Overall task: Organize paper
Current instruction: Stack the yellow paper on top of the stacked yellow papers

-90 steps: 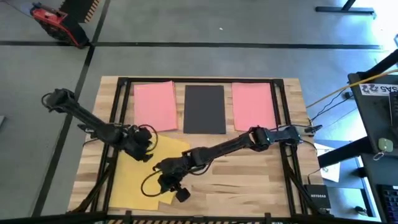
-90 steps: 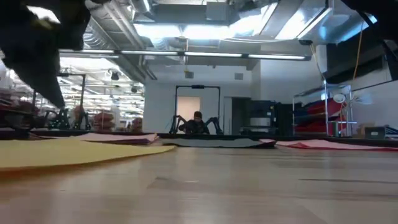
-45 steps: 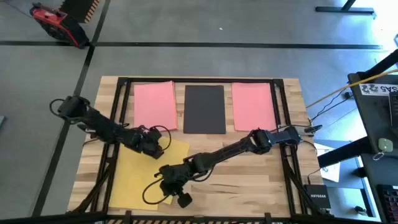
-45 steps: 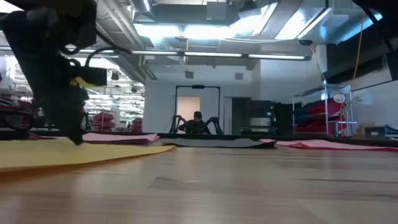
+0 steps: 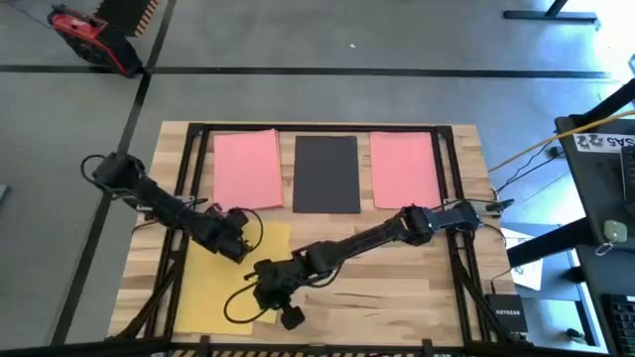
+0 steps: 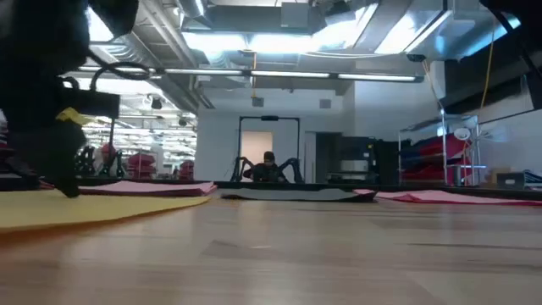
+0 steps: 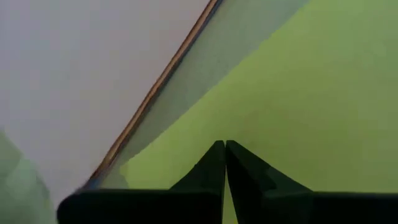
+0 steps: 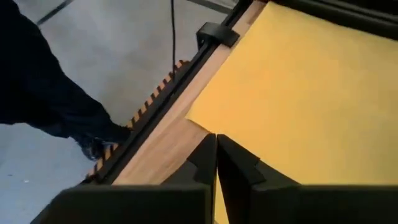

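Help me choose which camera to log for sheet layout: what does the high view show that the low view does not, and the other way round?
Only the high view shows the layout: two pink sheets flank the black sheet along the far edge, and the right gripper sits at the yellow sheet's near edge. Only the low view shows the room behind, with a person at another robot station. Both show the yellow sheet and the left gripper on it.

Even, bright overhead light falls on the pale wooden table [image 5: 397, 288], casting only soft shadows. In the low view, ceiling strip lights [image 6: 279, 74] glare, and the near tabletop and dark arm at left blur out of focus.
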